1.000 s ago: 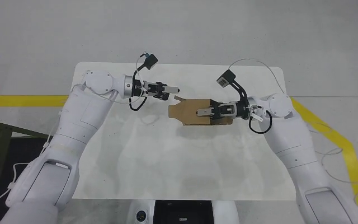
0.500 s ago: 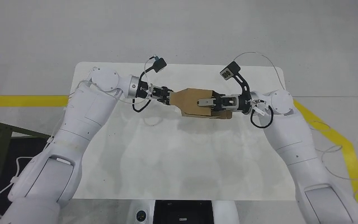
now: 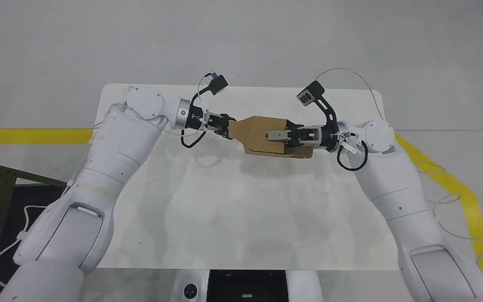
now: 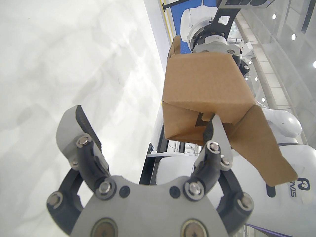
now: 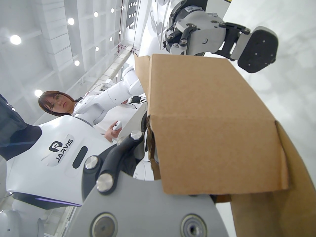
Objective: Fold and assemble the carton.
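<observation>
Carton: I have a brown corrugated carton [image 3: 256, 137], part-folded into a box shape, held off the white table [image 3: 226, 219] above its far middle, between my two arms
Right gripper: my right gripper [image 3: 276, 137] is clamped on the carton at the end nearest its own wrist, with one finger lying along the top panel; cardboard hides the grip underneath
Left gripper: my left gripper [image 4: 147, 117] is spread wide at the carton's opposite end and grips nothing
Left fingers: one finger [image 4: 217, 129] touches the carton's end with its tip where the folded panels meet; the other finger [image 4: 79, 122] stands well clear
Flaps: a long end flap [image 4: 261, 149] hangs loose and angled outward just beside the touching finger; a small flap [image 4: 174, 48] sticks out at the far end near the right wrist
</observation>
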`<state>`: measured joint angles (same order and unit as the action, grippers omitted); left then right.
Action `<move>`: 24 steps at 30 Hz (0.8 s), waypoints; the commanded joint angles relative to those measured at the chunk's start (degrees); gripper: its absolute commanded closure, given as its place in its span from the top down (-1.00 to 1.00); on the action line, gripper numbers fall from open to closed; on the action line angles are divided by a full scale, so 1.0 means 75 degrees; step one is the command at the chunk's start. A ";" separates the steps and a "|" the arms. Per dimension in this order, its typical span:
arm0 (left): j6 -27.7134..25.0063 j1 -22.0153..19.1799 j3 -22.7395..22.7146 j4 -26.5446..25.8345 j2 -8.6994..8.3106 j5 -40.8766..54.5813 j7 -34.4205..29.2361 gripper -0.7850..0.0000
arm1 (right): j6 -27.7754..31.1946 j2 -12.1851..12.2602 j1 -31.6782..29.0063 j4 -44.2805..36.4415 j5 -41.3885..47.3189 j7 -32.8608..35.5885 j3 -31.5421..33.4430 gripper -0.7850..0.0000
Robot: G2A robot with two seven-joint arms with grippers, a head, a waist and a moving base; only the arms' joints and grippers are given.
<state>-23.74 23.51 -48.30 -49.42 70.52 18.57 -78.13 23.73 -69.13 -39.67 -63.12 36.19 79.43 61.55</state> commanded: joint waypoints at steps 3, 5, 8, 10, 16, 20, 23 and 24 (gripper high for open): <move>-0.0104 -0.0062 -0.0057 0.0211 0.0013 0.0123 0.0013 1.00 | 0.0031 0.0022 0.0018 0.0180 -0.0032 -0.0098 0.0100 -1.00; -0.0174 -0.0087 -0.0117 0.0286 -0.0004 0.0128 0.0014 1.00 | 0.0048 0.0049 0.0021 0.0275 -0.0137 -0.0144 0.0173 -1.00; -0.0234 -0.0093 -0.0240 0.0324 -0.0048 0.0146 0.0015 1.00 | 0.0055 0.0090 0.0010 0.0405 -0.0292 -0.0259 0.0286 -1.00; -0.0257 -0.0078 -0.0337 0.0288 -0.0088 0.0159 0.0017 1.00 | 0.0035 0.0118 0.0001 0.0486 -0.0447 -0.0367 0.0342 -1.00; -0.0242 0.0047 -0.0602 -0.0214 -0.0211 0.0140 0.0043 1.00 | -0.0119 0.0177 -0.0089 0.0561 -0.1033 -0.0752 0.0363 -1.00; -0.0095 0.0134 -0.0636 -0.0536 -0.0260 -0.0007 0.0016 1.00 | -0.0244 0.0196 -0.0185 0.0432 -0.1262 -0.0964 0.0337 -1.00; 0.0035 0.0135 -0.0577 -0.0666 -0.0274 -0.0259 0.0013 1.00 | -0.0319 0.0207 -0.0235 0.0314 -0.1398 -0.1079 0.0320 -1.00; 0.0085 0.0139 -0.0565 -0.0694 -0.0273 -0.0278 0.0041 1.00 | -0.0327 0.0210 -0.0248 0.0248 -0.1437 -0.1095 0.0309 -1.00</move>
<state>-23.59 24.56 -52.67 -54.45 68.46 16.77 -78.00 21.33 -67.58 -41.45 -60.83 25.70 71.34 63.93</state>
